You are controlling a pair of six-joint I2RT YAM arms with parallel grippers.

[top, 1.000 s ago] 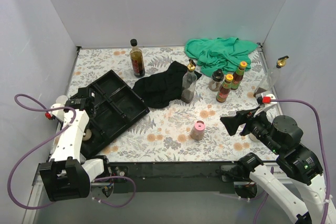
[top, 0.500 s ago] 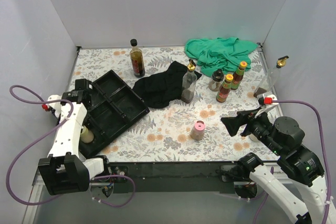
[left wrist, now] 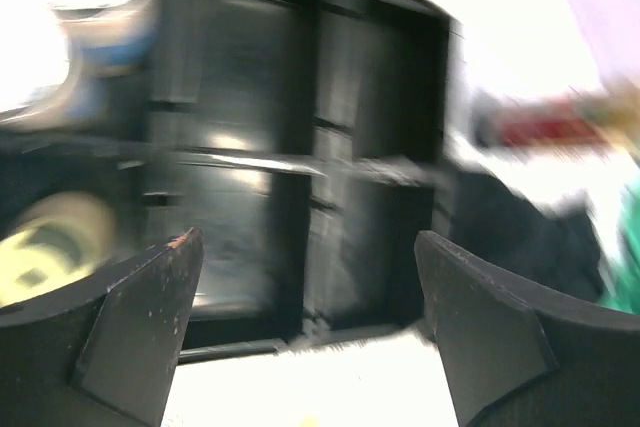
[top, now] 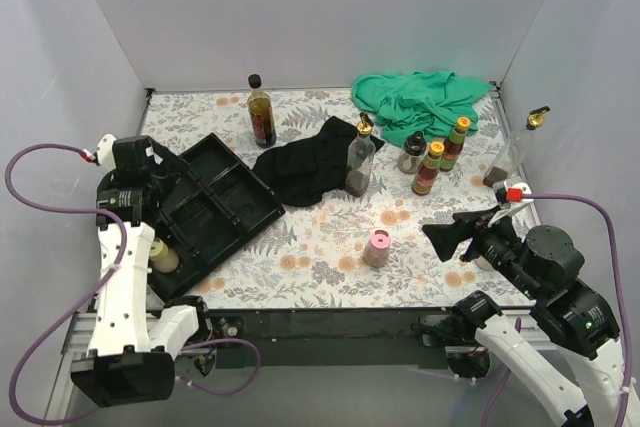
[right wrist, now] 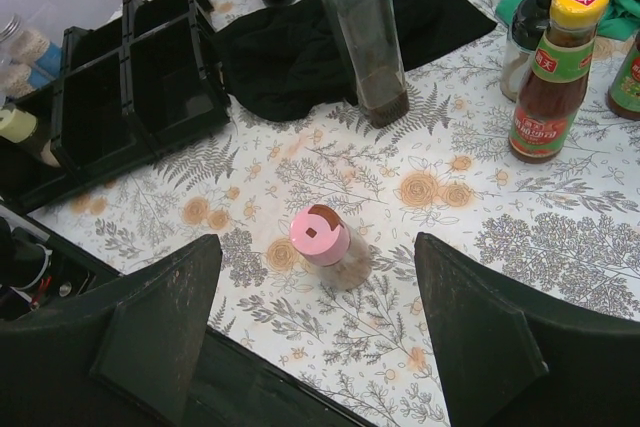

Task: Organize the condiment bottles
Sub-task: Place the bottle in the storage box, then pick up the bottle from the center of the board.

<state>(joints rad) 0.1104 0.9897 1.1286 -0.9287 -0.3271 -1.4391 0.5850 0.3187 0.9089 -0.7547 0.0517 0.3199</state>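
My left gripper is open and empty over the left edge of the black tray; its wrist view is blurred. A yellow-lidded shaker stands in the tray's near corner. My right gripper is open, and the pink-lidded shaker stands apart below the gap between its fingers. A dark black-capped bottle, a clear gold-spouted bottle, an orange-capped red sauce, another orange-capped sauce and a small dark-capped bottle stand behind.
A black cloth lies mid-table and a green cloth at the back right. Another gold-spouted bottle stands at the right wall. More shakers sit in the left of the tray. White walls close in three sides.
My left gripper has drawn back from the tray's near compartment toward the far left, leaving the yellow-lidded shaker standing in the tray. The right arm has barely moved.
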